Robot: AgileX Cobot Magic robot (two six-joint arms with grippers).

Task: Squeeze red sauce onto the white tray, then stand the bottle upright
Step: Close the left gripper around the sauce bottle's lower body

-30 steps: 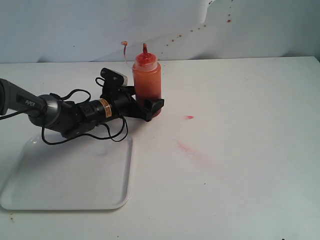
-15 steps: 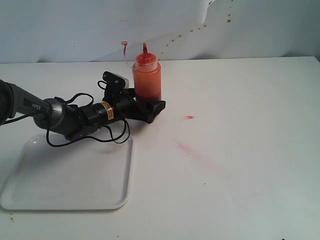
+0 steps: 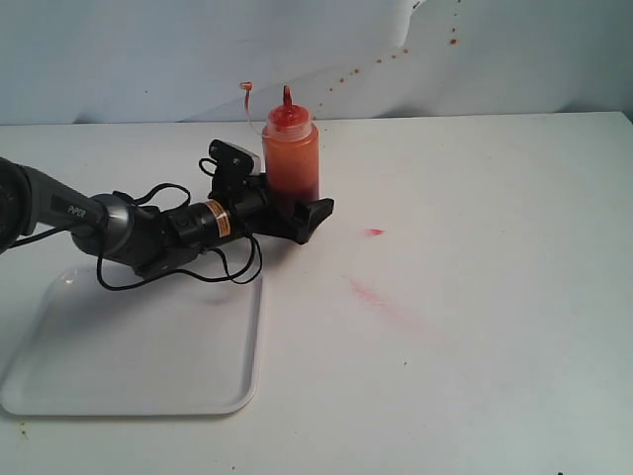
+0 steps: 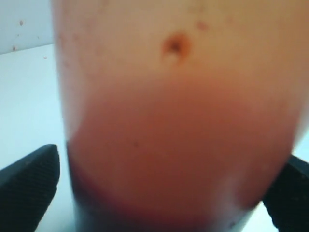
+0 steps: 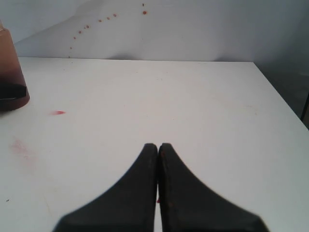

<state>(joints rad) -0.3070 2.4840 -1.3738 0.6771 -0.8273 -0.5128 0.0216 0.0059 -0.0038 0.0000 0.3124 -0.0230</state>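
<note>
Left end effector (image 3: 302, 210) is reaching farther around the base of the bottle (image 3: 291, 163) than a second ago. Its pads are spread, one on each side, with a sliver of gap showing at one pad, so it is not yet pinching. The bottle is standing upright on the counter (image 3: 475, 297), just beyond the white tray (image 3: 148, 396). The tray is showing no sauce, so I judge the squeeze is still ahead. Right end effector (image 5: 158, 145) is pressed together, holding nothing.

Test lab, white table (image 3: 495, 346), spattered backdrop (image 3: 148, 49)
</note>
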